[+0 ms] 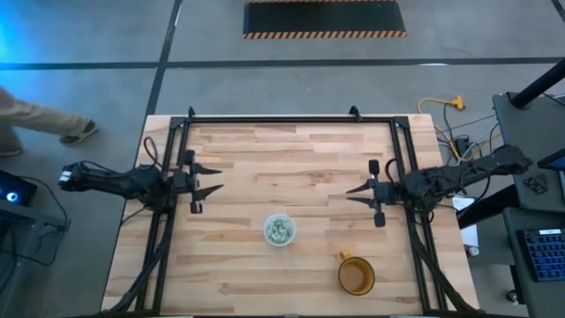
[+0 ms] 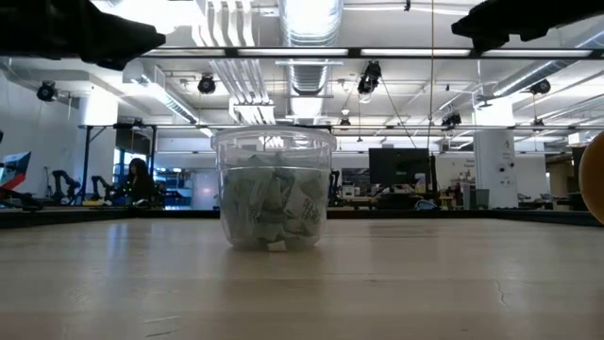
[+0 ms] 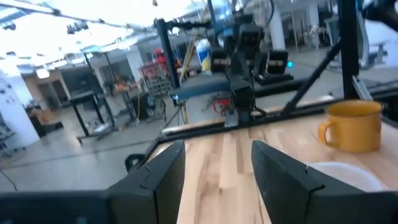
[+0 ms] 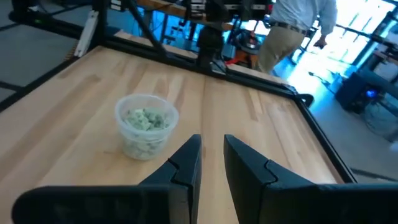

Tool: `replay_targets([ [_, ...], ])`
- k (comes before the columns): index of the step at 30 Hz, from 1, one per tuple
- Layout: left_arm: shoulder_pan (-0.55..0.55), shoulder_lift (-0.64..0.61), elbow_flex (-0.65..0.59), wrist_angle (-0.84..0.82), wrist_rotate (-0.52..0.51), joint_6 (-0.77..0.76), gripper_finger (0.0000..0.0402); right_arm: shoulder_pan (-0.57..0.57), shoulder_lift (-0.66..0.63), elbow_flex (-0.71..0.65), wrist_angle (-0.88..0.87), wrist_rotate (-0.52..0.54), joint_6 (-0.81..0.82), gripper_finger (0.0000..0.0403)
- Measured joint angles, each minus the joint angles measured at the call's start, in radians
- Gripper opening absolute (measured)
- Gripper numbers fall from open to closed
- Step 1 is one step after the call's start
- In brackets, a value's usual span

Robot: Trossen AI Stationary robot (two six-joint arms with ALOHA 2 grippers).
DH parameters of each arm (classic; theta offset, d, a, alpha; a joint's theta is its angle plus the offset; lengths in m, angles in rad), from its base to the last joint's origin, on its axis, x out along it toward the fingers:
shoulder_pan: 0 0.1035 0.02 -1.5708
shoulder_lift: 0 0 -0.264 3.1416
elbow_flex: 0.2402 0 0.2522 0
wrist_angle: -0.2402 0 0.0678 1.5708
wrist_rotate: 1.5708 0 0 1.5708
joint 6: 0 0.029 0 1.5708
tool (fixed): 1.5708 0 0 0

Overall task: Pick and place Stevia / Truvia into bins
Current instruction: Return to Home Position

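1. Location of goods: the Stevia / Truvia sachets (image 2: 274, 203) lie heaped inside the clear cup (image 1: 267, 231), which stands upright near the middle of the table (image 1: 265, 150), somewhat toward the near edge. No loose sachet shows on the boards in any view.
2. Fill: seen from the side, the sachets fill most of the cup's height, crumpled and lying at all angles.
3. Left gripper (image 1: 212, 179): it hangs over the left side of the table, well apart from the cup, fingers partly open with nothing between them.
4. Right gripper (image 1: 353, 193): it hangs over the right side, pointing at the left one, fingers parted by a narrow gap and empty.
5. Handling, as judged: each sachet should be very light, thin and limp, with smooth paper that creases easily. A flat one gives little edge to seize, so a pinch across the short width with the tips close to the wood would suit. Hard squeezing risks a torn seam.
6. The cup looks light and thin-walled, and a knock to the rim could tip it. If it is moved at all, hold it by the wall below the rim.
7. Markings: pale green and white print shows on the sachets, but no brand or wording can be read. The cup carries no visible label.
8. Other items: an amber mug (image 1: 357, 276) stands right of the cup and nearer. A person (image 1: 35, 119) stands beyond the table's far left corner.
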Motion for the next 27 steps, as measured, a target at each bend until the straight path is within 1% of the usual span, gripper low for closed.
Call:
replay_targets([
  [4,0.0,-0.09,-0.041,-0.01,0.0,0.005,0.0169,-0.043,-0.046,-0.028,0.003,-0.015,0.026,0.0059],
  [8,0.0,-0.169,-0.075,-0.059,-0.001,0.004,0.0169,-0.092,-0.131,-0.078,0.005,-0.116,0.025,0.0059],
  [12,0.0,-0.24,-0.092,-0.091,-0.01,-0.025,0.0169,-0.141,-0.247,-0.143,0.011,-0.156,0.032,0.0059],
  [20,0.003,-0.229,-0.104,-0.132,-0.056,-0.059,0.0169,-0.229,-0.488,-0.266,0.003,-0.164,0.079,0.0059],
  [24,0.003,-0.233,-0.104,-0.14,-0.083,-0.072,0.0169,-0.273,-0.596,-0.325,0.001,-0.224,0.105,0.0059],
  [27,0.003,-0.229,-0.104,-0.141,-0.084,-0.073,0.0169,-0.306,-0.655,-0.348,0.002,-0.264,0.11,0.0059],
])
